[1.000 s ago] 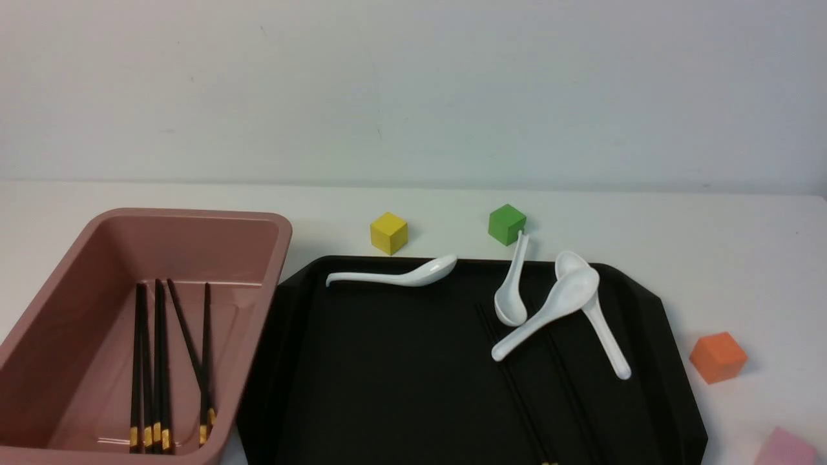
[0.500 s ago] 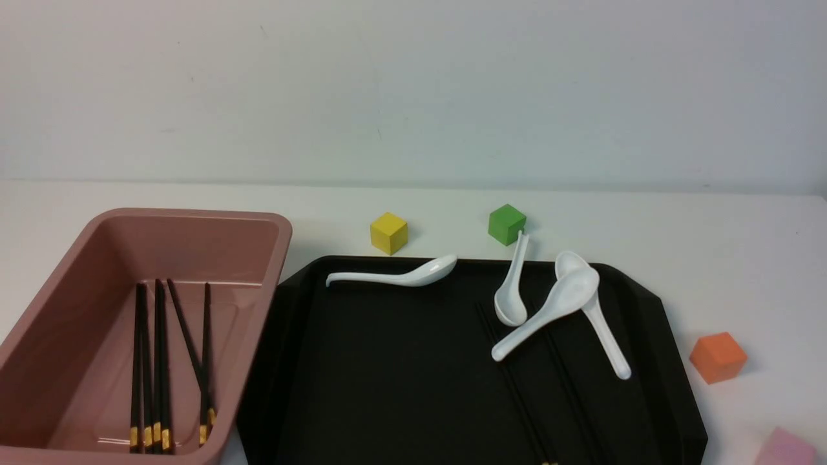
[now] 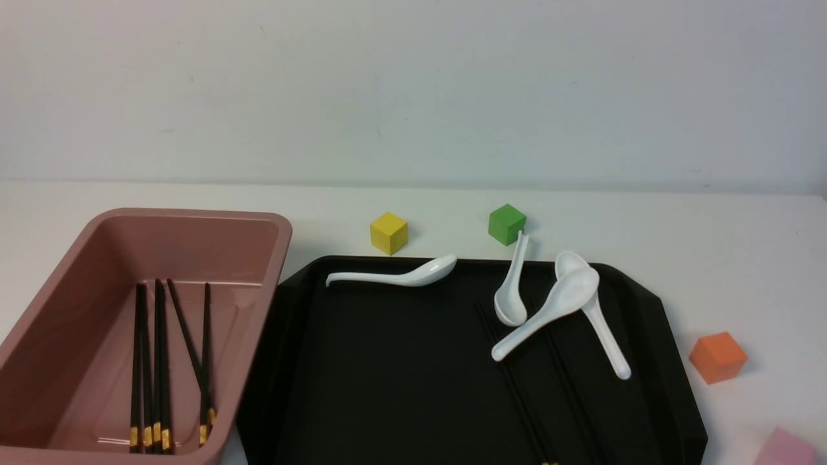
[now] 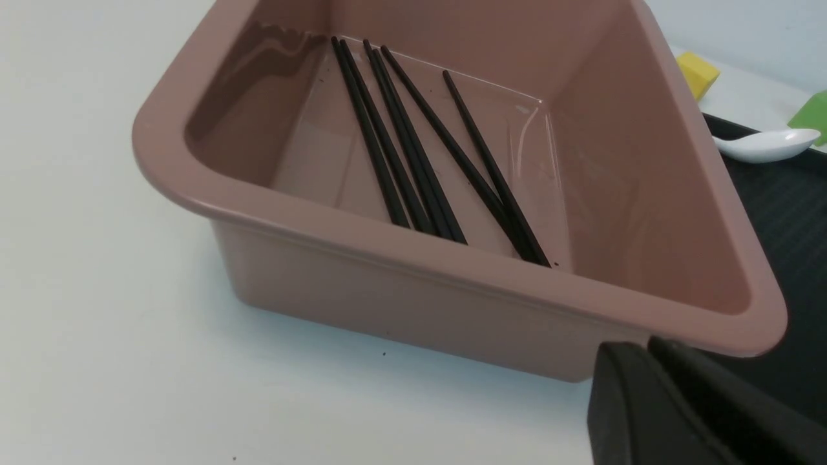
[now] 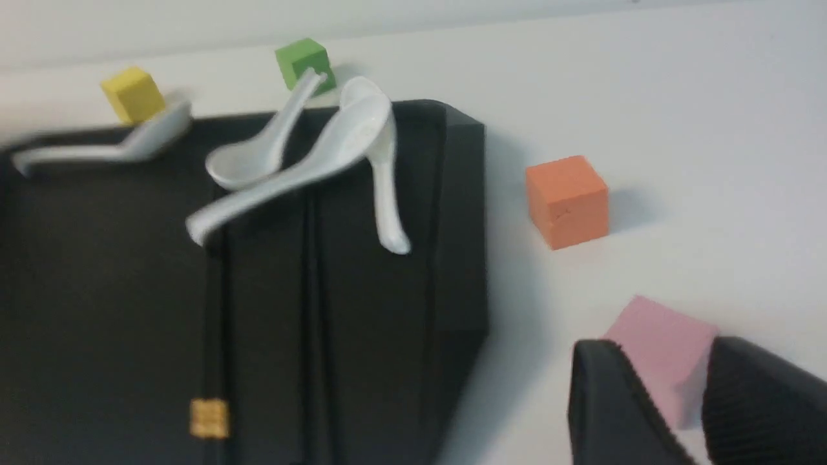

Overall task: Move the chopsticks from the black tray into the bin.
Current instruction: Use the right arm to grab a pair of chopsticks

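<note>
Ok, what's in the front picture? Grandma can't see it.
A pink bin on the left holds chopsticks; the black tray beside it carries four white spoons and more chopsticks. A yellow cube, green cube and orange cube sit nearby.

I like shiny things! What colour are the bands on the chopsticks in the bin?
Gold-yellow bands on black chopsticks, best seen in the front view.

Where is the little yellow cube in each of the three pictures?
Front view: the yellow cube sits on the table behind the black tray.
Left wrist view: it shows beyond the bin.
Right wrist view: it lies beyond the tray, slightly blurred.
Shared landmark: the white spoon lying nearest it.
</note>
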